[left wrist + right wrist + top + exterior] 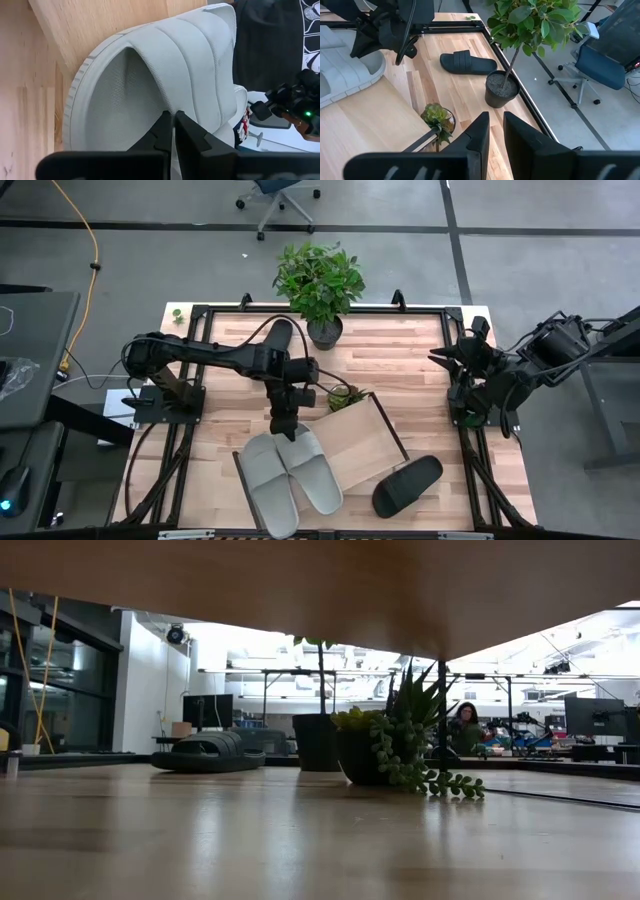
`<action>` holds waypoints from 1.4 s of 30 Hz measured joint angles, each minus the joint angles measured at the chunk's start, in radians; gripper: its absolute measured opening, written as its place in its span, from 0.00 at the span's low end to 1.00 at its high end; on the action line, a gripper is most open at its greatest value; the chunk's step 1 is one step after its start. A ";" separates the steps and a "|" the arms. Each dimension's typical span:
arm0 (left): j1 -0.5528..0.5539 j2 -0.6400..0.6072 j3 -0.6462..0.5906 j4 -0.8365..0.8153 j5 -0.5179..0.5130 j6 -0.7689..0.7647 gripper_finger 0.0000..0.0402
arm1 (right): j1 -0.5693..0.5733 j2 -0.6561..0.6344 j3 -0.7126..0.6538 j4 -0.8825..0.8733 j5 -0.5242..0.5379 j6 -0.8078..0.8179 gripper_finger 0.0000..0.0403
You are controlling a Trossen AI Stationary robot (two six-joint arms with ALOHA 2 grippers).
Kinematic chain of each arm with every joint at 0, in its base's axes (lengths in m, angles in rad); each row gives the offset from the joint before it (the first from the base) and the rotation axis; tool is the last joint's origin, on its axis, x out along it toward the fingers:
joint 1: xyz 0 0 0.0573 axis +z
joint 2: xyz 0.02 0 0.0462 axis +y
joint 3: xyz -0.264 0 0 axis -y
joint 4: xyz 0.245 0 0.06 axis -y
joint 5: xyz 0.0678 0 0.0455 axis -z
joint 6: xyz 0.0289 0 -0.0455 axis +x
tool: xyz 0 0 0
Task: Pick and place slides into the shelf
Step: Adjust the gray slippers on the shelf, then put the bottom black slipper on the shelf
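Two grey slides [288, 475] lie on the shelf [362, 442]; two black slides [407, 485] on the desk [400, 360]. Left gripper [284, 431] jaws are shut at one grey strap; right gripper [447, 360] jaws: cannot tell. Two potted plants [320, 285] stand nearby.

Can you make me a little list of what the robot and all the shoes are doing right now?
left gripper: shut, at the strap of a grey slide
right gripper: waiting at the table's right edge, holding nothing
grey slides: two, side by side on the shelf
black slides: one on the table right of the shelf, one near the big potted plant
small plant: beside the shelf's far edge
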 joint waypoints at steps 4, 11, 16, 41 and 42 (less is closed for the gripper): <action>0.000 0.000 0.000 0.000 0.002 0.000 0.00 | 0.000 0.000 0.000 0.000 0.001 -0.006 0.11; 0.001 -0.001 0.000 0.000 0.014 0.000 0.00 | 0.000 0.000 0.000 0.000 0.008 -0.018 0.11; 0.001 -0.001 0.000 0.000 0.020 0.004 0.00 | 0.000 0.000 0.000 0.000 0.008 -0.018 0.11; 0.099 -0.011 0.000 -0.093 0.072 0.160 0.24 | 0.000 0.000 0.000 0.000 -0.009 -0.018 0.11; 0.110 -0.016 0.000 -0.101 0.066 0.170 0.24 | 0.000 0.000 0.000 0.000 -0.018 -0.018 0.11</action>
